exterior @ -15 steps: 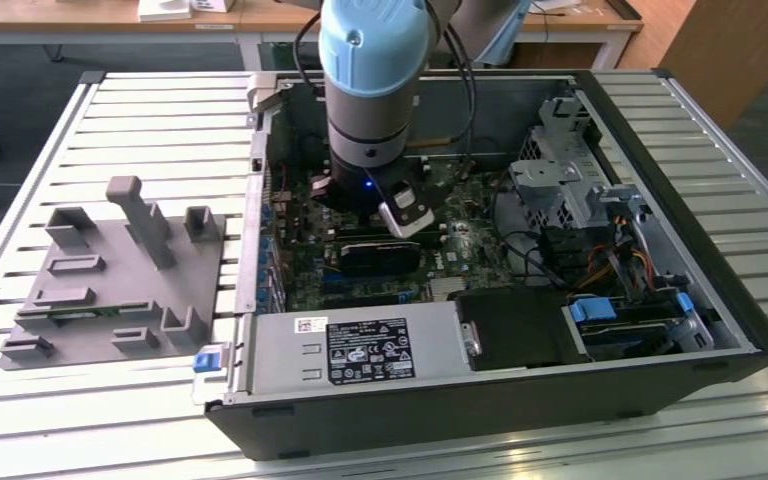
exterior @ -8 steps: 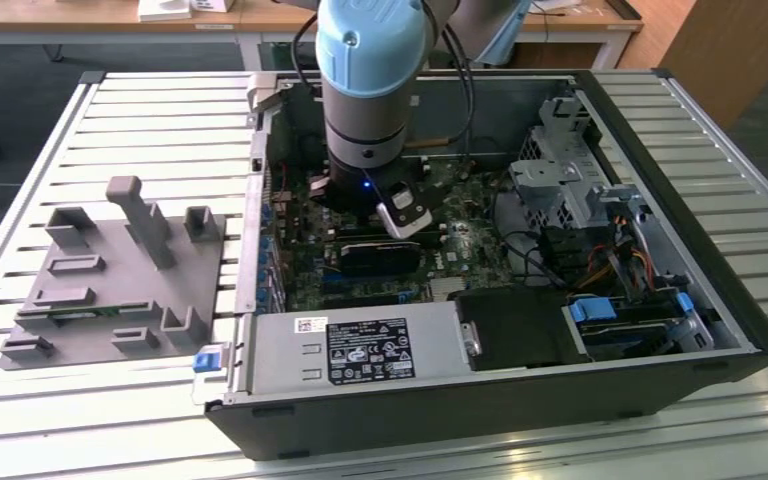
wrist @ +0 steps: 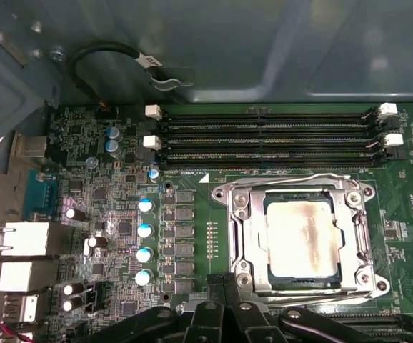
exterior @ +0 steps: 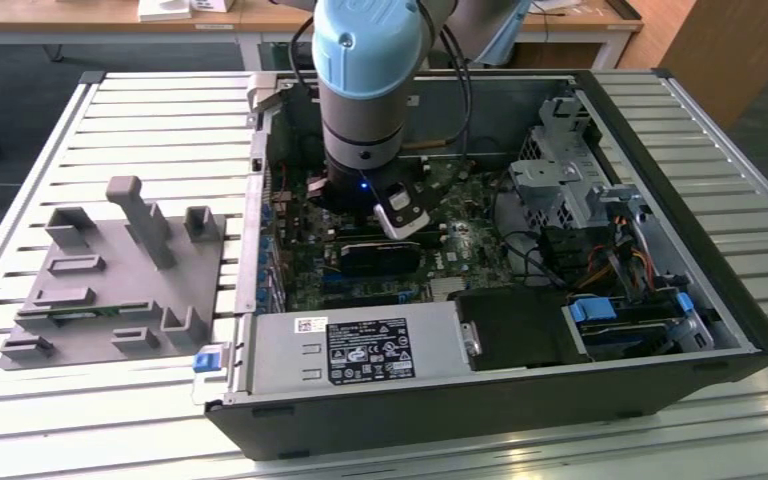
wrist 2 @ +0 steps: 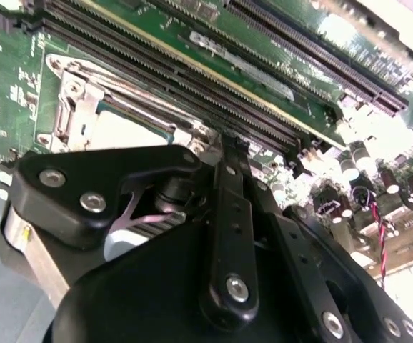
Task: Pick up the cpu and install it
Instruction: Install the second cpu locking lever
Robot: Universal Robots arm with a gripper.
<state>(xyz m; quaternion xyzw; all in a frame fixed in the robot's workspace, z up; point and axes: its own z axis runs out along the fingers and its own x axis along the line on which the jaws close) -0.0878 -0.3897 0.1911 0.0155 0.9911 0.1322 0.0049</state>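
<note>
1. The chip [wrist: 301,241] lies flat in the socket frame [wrist: 301,236], silver top up, on the green board [wrist: 121,214] beside the memory slots [wrist: 271,132].
2. My gripper [exterior: 404,222] hangs inside the computer case [exterior: 704,330], just off the socket frame's edge.
3. My jaws: they are closed; I see nothing held.
4. The chip is square, no long axis.

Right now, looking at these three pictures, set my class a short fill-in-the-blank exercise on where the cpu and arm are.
1. The cpu lies inside the metal-rimmed ____ on the motherboard.
2. The arm reaches down into the open computer ____.
3. The grey tray with upright pegs stands on the slatted ____, at the exterior view's left.

Missing words: socket; case; table
</note>
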